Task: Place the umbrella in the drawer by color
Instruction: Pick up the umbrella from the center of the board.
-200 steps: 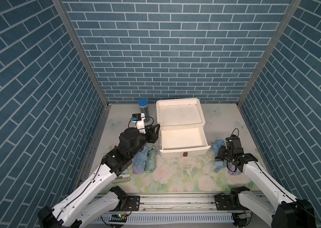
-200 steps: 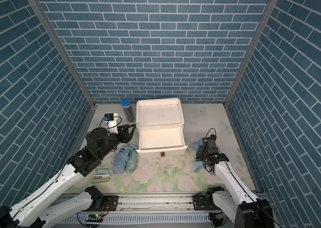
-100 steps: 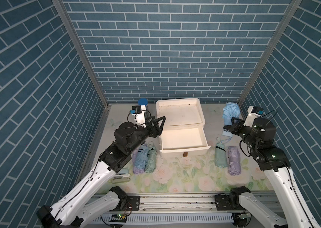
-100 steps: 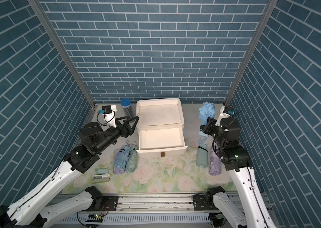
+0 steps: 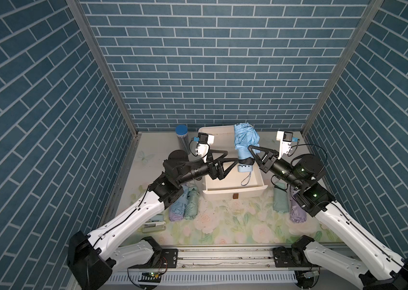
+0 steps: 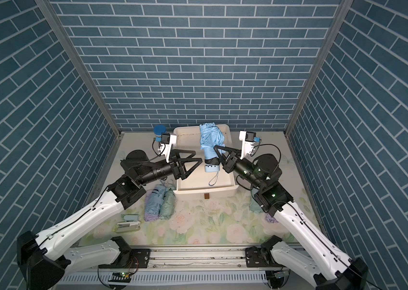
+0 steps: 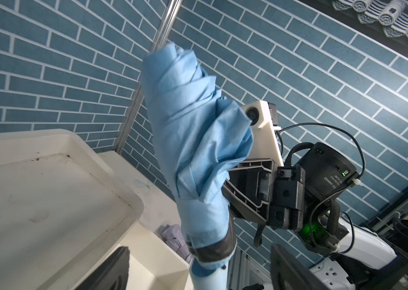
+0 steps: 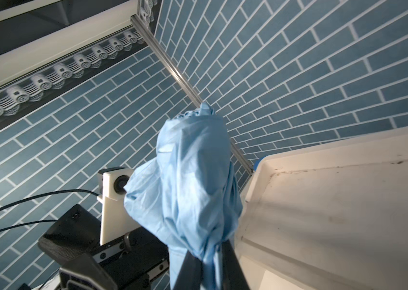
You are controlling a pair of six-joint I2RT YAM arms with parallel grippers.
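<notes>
At the far left of the back wall stands a blue-lidded canister [image 5: 182,139]. In front of it the left arm reaches across towards the middle, and the left gripper [image 5: 231,156] has its jaws spread wide. In the left wrist view its two fingers [image 7: 112,268] stand well apart on either side of the pale handle end of the blue umbrella [image 5: 244,140], and neither is pressed against it.

Below that arm, on the floral mat [image 5: 223,221], a lavender-blue folded umbrella [image 5: 178,208] and a green folded umbrella [image 5: 191,206] lie side by side and touching. A small pale case [image 5: 154,224] lies nearer the front rail.

In the middle sits the white drawer unit [image 5: 219,129] with its open drawer [image 5: 235,192] pulled forward. The blue umbrella is held roughly upright above that drawer, fabric end up and handle end down, with its wrist strap dangling into the drawer. Whether the handle touches the drawer floor is hard to make out from above.

The right gripper [image 5: 250,147] is clamped on the umbrella's bunched fabric just above its dark band. The right wrist view shows its fingers [image 8: 193,271] pinched close together around the cloth.

On the mat to the right of the drawer, partly hidden by the right arm, lie another green umbrella [image 5: 280,202] and a purple umbrella [image 5: 297,214].
</notes>
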